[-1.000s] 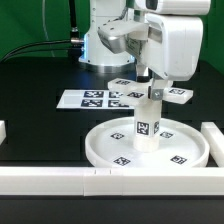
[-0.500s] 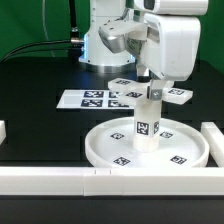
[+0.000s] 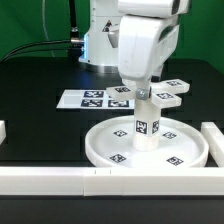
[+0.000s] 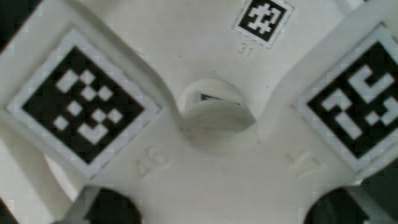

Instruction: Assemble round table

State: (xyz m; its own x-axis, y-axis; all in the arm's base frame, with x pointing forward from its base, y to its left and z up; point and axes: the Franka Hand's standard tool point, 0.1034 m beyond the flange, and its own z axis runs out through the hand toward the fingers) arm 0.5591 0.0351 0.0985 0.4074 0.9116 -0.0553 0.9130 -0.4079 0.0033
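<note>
The large rimmed disc lies flat near the front of the table. The short cylinder leg stands upright on its central hub. My gripper comes straight down on the top of the leg and is shut on the foot piece there. In the wrist view the white tagged foot piece fills the space between the dark fingertips, with my gripper around it. The small flat foot piece is at the top of the leg, inside my gripper.
The marker board lies behind the disc toward the exterior view's left. White border bars run along the front, the right side and the left edge. The robot base stands at the back.
The hand has turned about its vertical axis above the leg, so its body now faces differently. The leg still stands upright on the hub.
</note>
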